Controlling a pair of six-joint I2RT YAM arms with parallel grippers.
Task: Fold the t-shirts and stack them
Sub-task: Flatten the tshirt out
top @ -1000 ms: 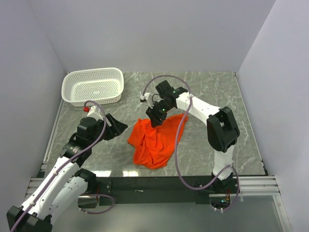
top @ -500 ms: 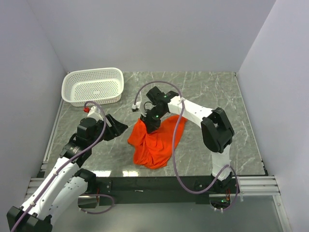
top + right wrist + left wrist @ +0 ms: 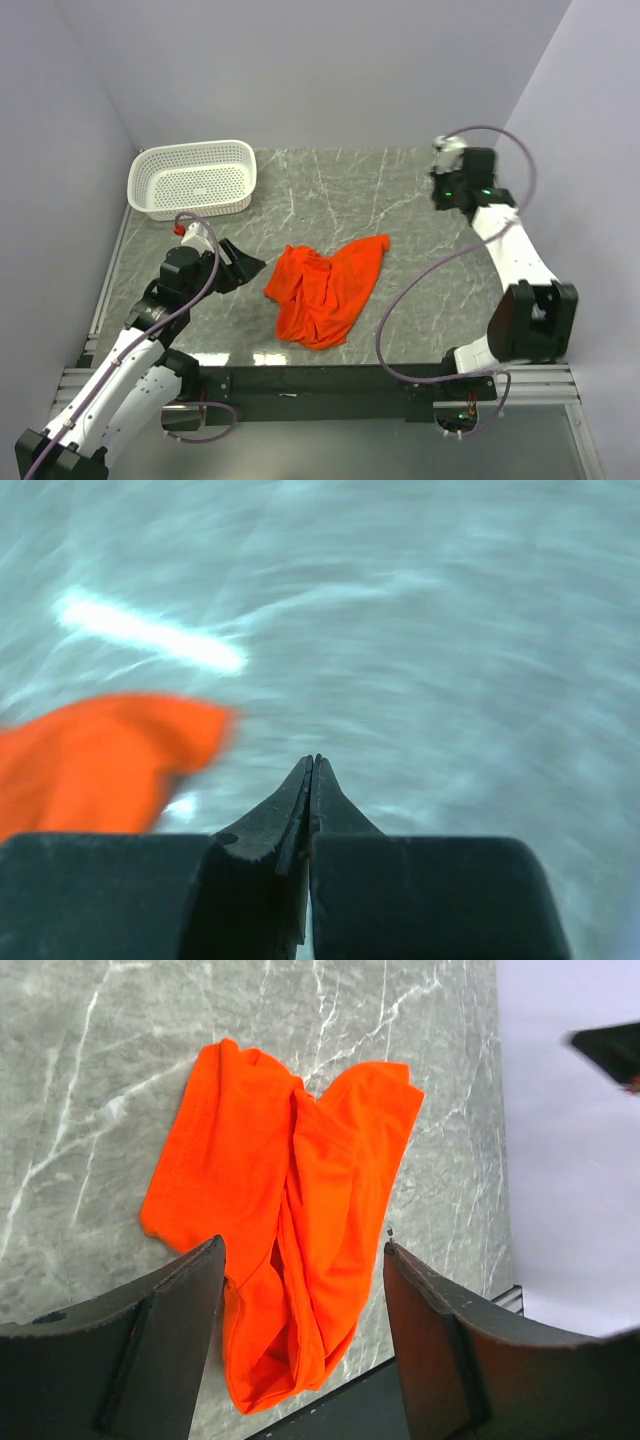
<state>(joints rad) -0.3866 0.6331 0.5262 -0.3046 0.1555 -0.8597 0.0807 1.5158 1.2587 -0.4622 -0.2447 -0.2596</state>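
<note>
On the left, the left arm's fingers (image 3: 170,1330) stand spread wide above the grey marbled worktop (image 3: 300,190), gripping nothing and touching nothing; in the left wrist view the gap between them frames the near folds of the cloth. Just to their right, near the middle of the worktop, lies 1 bright orange-red t-shirt (image 3: 325,292), crumpled and unfolded; it is bunched into 2 long lobes that part at the far end and meet in a thick rumpled mass at the near end, close to the worktop's front edge; it rests flat on the stone, and neither arm touches it. Farther back and to the right, well apart from the cloth and close to the right wall, the right arm's fingers (image 3: 295,800) are pressed together tip to tip with nothing between them; the right wrist view is blurred, showing bare marbled stone beyond the tips and 1 corner of the orange cloth off to the left. At the far left corner of the worktop sits 1 white perforated basket (image 3: 192,180), upright, well apart from the t-shirt.
</note>
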